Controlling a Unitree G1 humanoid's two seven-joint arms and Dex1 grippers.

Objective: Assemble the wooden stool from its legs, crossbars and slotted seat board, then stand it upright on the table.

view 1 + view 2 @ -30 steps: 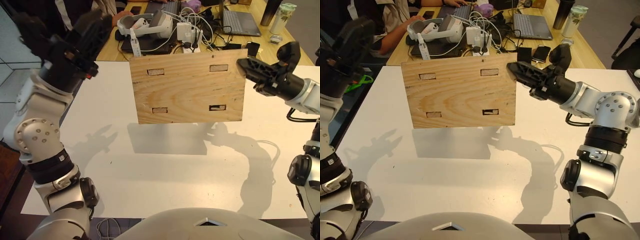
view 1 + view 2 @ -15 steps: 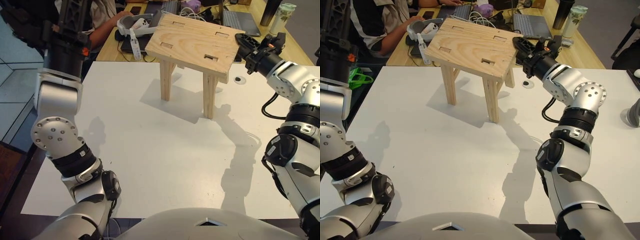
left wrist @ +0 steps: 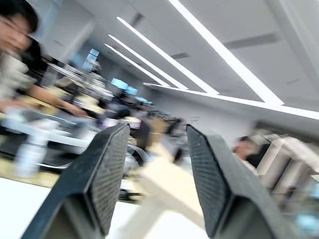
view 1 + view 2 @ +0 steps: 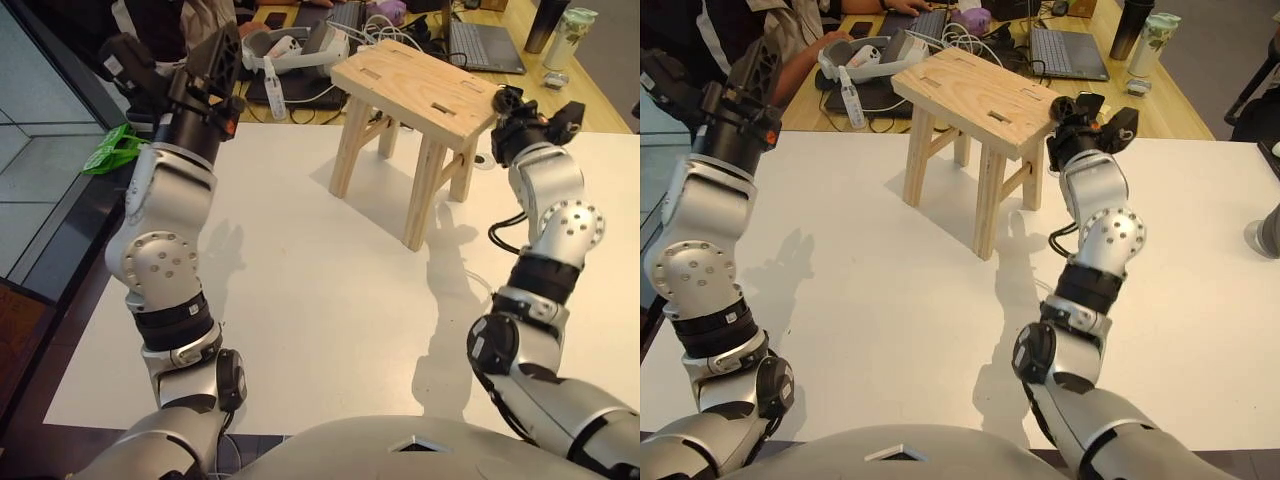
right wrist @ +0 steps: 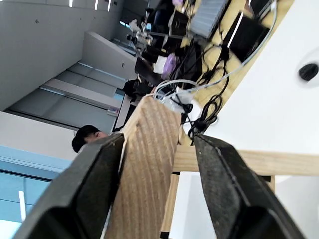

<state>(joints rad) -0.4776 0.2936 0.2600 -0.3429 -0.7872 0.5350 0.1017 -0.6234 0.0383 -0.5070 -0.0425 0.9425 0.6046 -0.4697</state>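
Straddling seat edge of pale plywood stool (image 4: 420,85), upright on white table (image 4: 300,300), with black right gripper (image 4: 1065,108) slightly parted, unclamped; holding black left gripper (image 4: 175,70) open, empty, apart. Risks snagging, toppling stool on crooked withdrawal.

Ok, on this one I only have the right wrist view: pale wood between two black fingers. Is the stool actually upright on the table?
Observer: Yes. From the head views, the stool stands on its legs on the white table, with the seat board on top.
Operator: Where on the stool is that wood I'm seeing?
Observer: It is the end of the seat board on the robot's right. The right gripper straddles that edge from the side.
Operator: And the other arm?
Observer: The left gripper is held up on the robot's left, well apart from the stool. Its fingers are open with nothing between them.
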